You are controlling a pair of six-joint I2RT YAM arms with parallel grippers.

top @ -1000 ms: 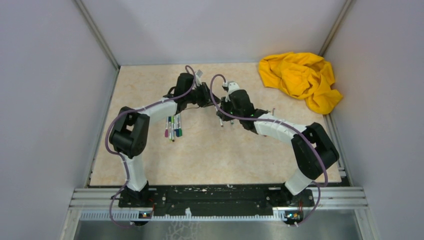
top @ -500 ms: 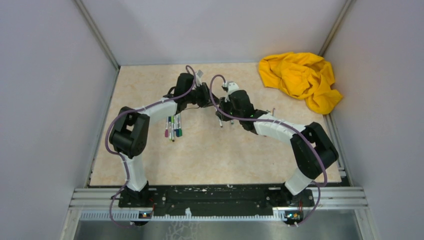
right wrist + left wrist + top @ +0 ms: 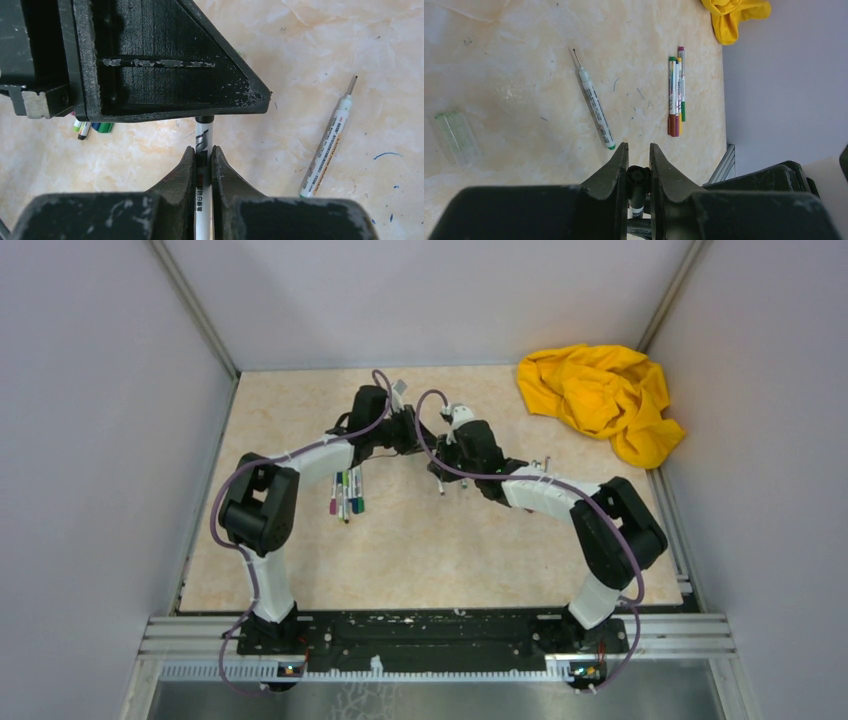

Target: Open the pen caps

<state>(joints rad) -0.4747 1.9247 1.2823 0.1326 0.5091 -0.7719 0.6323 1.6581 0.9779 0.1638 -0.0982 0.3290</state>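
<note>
Grey walls (image 3: 420, 300) enclose the beige marbled tabletop (image 3: 420, 560) where pen caps (image 3: 672, 125) lie

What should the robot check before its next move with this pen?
1. Right fingers shut on the thin white pen barrel: ok.
2. Left fingers shut on the dark round plastic cap: ok.
3. Cap already loose from barrel: cannot tell.
4. Uncapped white pen on the marbled table lies apart from both: ok.
5. Bundle of colour-capped pens lies apart too: ok.
</note>
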